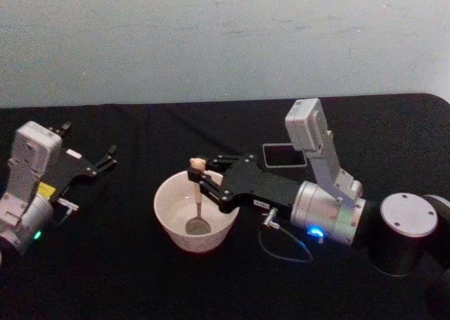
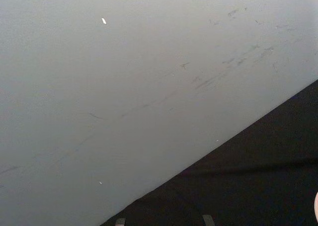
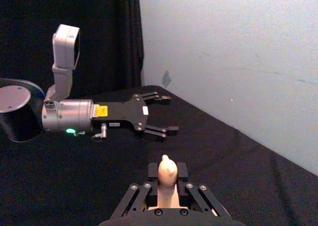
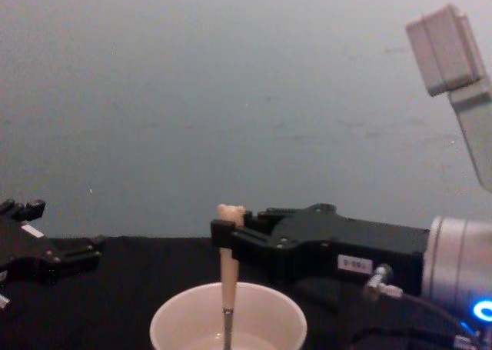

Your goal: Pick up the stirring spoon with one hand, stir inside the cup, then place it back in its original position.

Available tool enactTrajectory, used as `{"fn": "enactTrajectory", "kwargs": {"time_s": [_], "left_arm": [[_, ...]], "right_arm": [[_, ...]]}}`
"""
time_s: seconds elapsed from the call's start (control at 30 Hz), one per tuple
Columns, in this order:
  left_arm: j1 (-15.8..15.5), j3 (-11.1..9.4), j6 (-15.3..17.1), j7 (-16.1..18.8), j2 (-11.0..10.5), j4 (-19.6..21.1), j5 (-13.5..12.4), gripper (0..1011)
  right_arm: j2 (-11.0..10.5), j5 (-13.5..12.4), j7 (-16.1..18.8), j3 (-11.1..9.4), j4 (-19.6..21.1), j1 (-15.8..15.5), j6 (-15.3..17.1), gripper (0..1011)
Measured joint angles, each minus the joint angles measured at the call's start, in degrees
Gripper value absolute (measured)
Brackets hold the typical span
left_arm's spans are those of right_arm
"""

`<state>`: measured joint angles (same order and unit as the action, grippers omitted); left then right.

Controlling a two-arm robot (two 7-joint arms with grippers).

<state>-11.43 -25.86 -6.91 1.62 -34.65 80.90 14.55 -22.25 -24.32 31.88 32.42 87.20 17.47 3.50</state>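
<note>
- The right gripper (image 1: 200, 176) holds the stirring spoon (image 1: 199, 206) upright, bowl inside the cup (image 1: 169, 218).
- Pickup done; stirring seemingly underway, return left.
- The left gripper (image 1: 88, 145) idles wide, left of the cup.

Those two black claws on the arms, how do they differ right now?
The right gripper is shut on the spoon; the left gripper is open and holds nothing. The right one reaches over the cup, with the spoon's bowl down inside it; the left one is off to the left above the table, away from the cup. Both have the same black fingers and silver wrists.
</note>
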Motion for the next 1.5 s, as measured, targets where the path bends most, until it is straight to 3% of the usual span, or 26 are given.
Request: {"fn": "enactTrajectory", "kwargs": {"time_s": [0.33, 0.7, 0.97, 1.23, 1.5], "left_arm": [[0.0, 0.0, 0.0, 0.0, 0.0, 0.0, 0.0, 1001], [-0.01, 0.0, 0.0, 0.0, 0.0, 0.0, 0.0, 1001], [0.0, 0.0, 0.0, 0.0, 0.0, 0.0, 0.0, 1001], [0.0, 0.0, 0.0, 0.0, 0.0, 0.0, 0.0, 1002], [-0.01, 0.0, 0.0, 0.0, 0.0, 0.0, 0.0, 1001]], "right_arm": [[3.0, 0.93, -0.37, 2.05, -3.69, 3.17, -0.25, 214], [5.88, 1.82, -2.12, 1.52, -8.94, 6.5, -1.01, 214], [5.27, 1.96, -2.69, 0.09, -9.36, 6.65, -1.08, 214], [3.31, 1.22, -2.47, -1.27, -6.03, 4.59, -0.62, 214], [2.99, -0.63, -3.85, -2.66, -3.08, 2.78, 0.58, 214]]}}
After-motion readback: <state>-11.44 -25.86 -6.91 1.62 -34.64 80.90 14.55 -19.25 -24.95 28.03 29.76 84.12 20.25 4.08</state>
